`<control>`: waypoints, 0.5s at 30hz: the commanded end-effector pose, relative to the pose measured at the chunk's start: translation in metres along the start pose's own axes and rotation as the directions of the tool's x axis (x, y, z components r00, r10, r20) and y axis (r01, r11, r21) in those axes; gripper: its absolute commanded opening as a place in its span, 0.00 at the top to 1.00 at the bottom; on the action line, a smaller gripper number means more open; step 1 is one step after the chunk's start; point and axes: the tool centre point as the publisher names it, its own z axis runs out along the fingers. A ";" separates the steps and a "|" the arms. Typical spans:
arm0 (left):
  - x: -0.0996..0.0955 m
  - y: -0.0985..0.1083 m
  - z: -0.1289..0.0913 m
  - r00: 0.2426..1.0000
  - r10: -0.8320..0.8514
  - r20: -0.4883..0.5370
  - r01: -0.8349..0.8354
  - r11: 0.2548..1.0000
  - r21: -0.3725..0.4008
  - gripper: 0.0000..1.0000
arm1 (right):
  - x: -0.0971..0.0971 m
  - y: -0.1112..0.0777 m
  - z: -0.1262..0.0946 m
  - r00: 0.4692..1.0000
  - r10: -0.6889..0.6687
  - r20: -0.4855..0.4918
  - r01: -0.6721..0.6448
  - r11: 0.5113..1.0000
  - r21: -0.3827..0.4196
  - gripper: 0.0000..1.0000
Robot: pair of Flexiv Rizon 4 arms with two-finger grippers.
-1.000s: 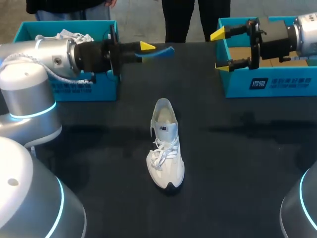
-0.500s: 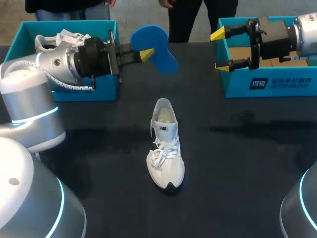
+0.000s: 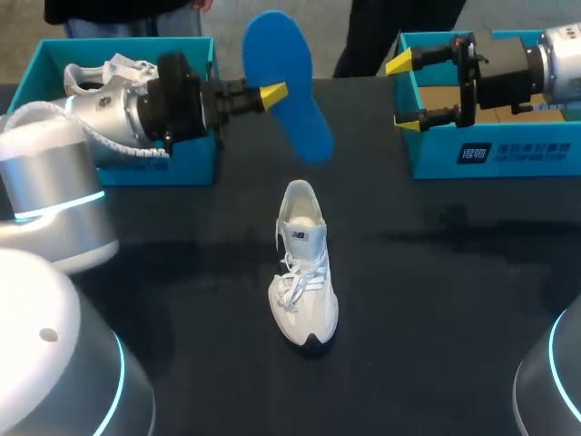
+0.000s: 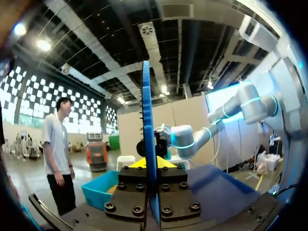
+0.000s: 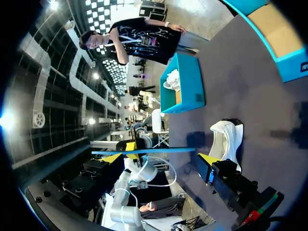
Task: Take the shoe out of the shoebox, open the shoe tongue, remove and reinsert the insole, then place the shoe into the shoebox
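Head view shows our left pincer [image 3: 272, 94] clenched on the blue insole [image 3: 290, 64], held up in the air, apart from the white shoe [image 3: 304, 272] standing on the bench [image 3: 454, 272]. Our right pincer [image 3: 401, 91] is released. We judge the insole light and bendy, best gripped near its heel end.

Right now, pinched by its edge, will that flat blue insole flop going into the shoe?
Probably fairly stiff: the flat blue insole holds straight in the left gripper, no sag. Likely light: thin edge-on in the wrist view.
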 end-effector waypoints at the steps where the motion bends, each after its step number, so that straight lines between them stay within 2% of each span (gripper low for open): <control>1: 0.008 -0.004 -0.008 0.895 -0.443 -0.044 0.434 0.891 -0.135 1.00 | 0.000 0.001 0.001 1.000 0.001 0.003 -0.001 1.000 0.001 0.00; 15: 0.008 -0.003 -0.009 0.889 -0.454 -0.056 0.442 0.885 -0.148 1.00 | 0.000 0.001 0.001 1.000 0.001 0.003 -0.001 1.000 0.001 0.00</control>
